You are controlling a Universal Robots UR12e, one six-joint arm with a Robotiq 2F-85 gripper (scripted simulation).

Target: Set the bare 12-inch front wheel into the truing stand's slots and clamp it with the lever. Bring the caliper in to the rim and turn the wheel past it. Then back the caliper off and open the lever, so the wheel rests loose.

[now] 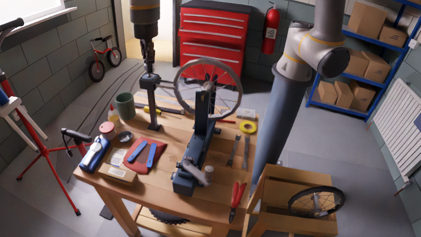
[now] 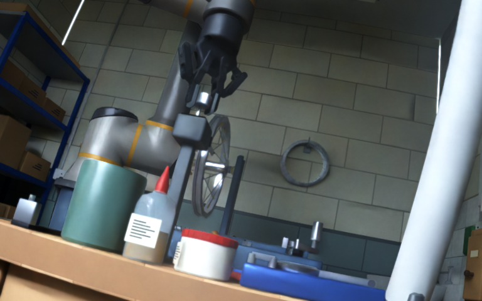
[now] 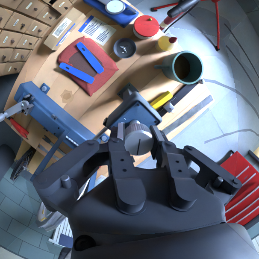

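Observation:
The bare spoked wheel (image 1: 208, 87) stands upright in the blue truing stand (image 1: 197, 144), its axle in the slots at the top of the uprights. The stand's grey clamp lever (image 1: 197, 172) lies at the near end of the base. The caliper head (image 1: 149, 81) sits on a dark post left of the wheel, its thin rod reaching toward the rim. In my gripper (image 3: 138, 136) I grasp the round knurled caliper knob (image 3: 138, 142) on top of that head, coming down on it from above.
A wooden crate (image 1: 294, 200) right of the bench holds a second, tyred wheel (image 1: 316, 201). On the bench stand a green mug (image 1: 125, 105), a glue bottle (image 1: 113, 116), a red-lidded tub (image 1: 107, 130), a red cloth with blue tyre levers (image 1: 144, 154), yellow tape (image 1: 247, 127) and spanners (image 1: 239, 150).

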